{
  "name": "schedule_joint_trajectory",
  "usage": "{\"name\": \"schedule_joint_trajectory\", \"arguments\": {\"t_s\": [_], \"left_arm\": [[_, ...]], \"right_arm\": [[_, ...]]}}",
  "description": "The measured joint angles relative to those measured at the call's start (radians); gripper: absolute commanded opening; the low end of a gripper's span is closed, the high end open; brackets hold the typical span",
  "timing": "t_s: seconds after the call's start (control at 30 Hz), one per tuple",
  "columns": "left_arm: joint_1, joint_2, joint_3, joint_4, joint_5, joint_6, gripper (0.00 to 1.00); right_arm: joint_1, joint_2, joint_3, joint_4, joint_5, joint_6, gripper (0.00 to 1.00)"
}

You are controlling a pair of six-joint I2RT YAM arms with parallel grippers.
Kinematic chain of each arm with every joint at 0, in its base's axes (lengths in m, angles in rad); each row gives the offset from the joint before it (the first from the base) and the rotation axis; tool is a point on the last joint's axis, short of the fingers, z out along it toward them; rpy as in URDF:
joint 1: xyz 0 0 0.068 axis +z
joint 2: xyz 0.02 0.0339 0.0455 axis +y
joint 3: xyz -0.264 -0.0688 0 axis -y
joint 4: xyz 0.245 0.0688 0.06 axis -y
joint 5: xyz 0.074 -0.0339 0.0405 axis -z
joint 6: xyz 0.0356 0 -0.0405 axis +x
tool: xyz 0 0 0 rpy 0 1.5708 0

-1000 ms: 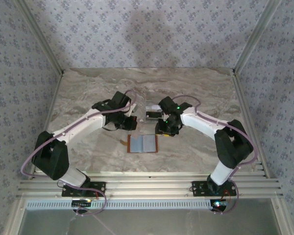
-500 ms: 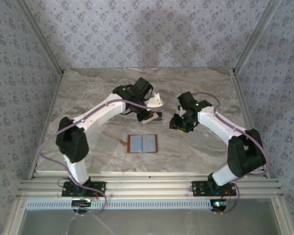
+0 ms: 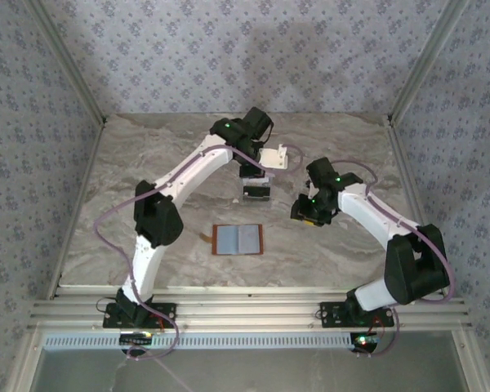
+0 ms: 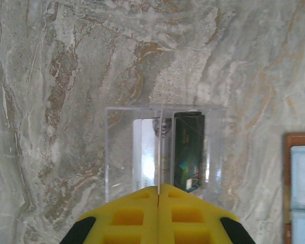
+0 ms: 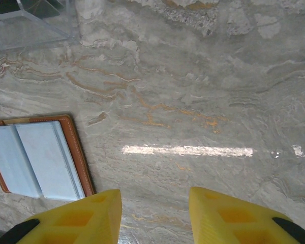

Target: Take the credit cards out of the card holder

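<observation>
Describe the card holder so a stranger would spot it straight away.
On the marble table, look at the middle, nearer the front edge. The card holder lies open and flat there: a brown leather rim around grey-blue pockets. The clear plastic box farther back is see-through, with the credit cards showing through.

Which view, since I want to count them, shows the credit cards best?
Left wrist: the credit cards, one whitish, one dark, show large mid-frame through clear plastic. Top external shows a tiny patch; right wrist perhaps a dark corner.
</observation>
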Motion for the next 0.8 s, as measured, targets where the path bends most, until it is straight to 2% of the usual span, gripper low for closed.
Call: {"name": "schedule_joint_trajectory", "arguments": {"t_s": [0.33, 0.8], "left_arm": [[0.047, 0.200, 0.288, -0.085, -0.005, 0.082, 0.00], [0.051, 0.283, 0.313, -0.109, -0.027, 0.117, 0.00]], "right_arm": [[-0.044, -0.003, -0.026, 0.000, -0.024, -0.007, 0.41], [-0.070, 0.004, -0.033, 0.014, -0.052, -0.019, 0.41]]}}
